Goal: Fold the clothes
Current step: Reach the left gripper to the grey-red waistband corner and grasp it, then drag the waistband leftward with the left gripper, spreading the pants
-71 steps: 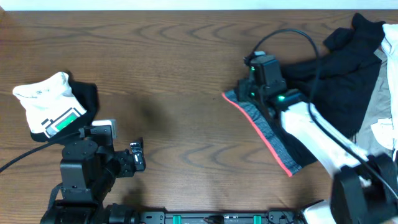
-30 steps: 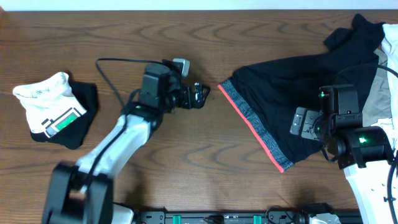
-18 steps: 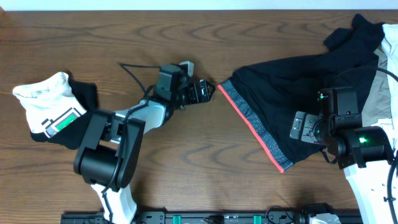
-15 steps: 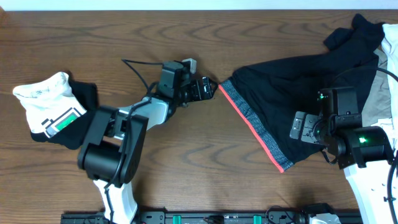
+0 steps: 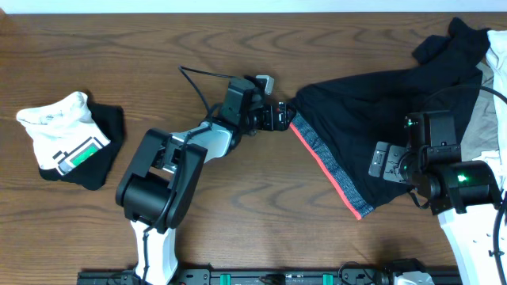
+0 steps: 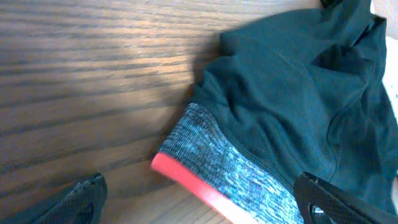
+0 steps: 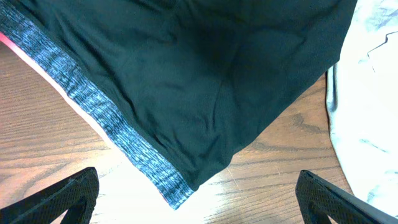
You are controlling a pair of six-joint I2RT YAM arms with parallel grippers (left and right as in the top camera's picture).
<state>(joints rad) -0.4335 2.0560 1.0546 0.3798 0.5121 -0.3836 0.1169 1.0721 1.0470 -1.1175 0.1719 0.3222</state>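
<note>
black pants [image 5: 372, 107] lie bunched at the right of the desk [image 5: 238, 206], left hand [image 5: 283, 117] released at the far corner of the waistband [image 5: 325, 154], right hand [image 5: 383, 163] released above its near end; a shallow pinch may catch one layer and drag the heap.

Dark wood-grain counter [image 5: 238, 47]. R half: black pants [image 5: 372, 103] spread loosely, grey waistband [image 5: 333, 162] w/ red edge facing centre, rest bunched toward far R corner. At R edge, touching pants: grey-beige top [image 5: 482, 107]; overlap order unclear. L side, well apart: folded white green-patched top [image 5: 63, 138], resting partly on dark garment [image 5: 109, 127].
</note>
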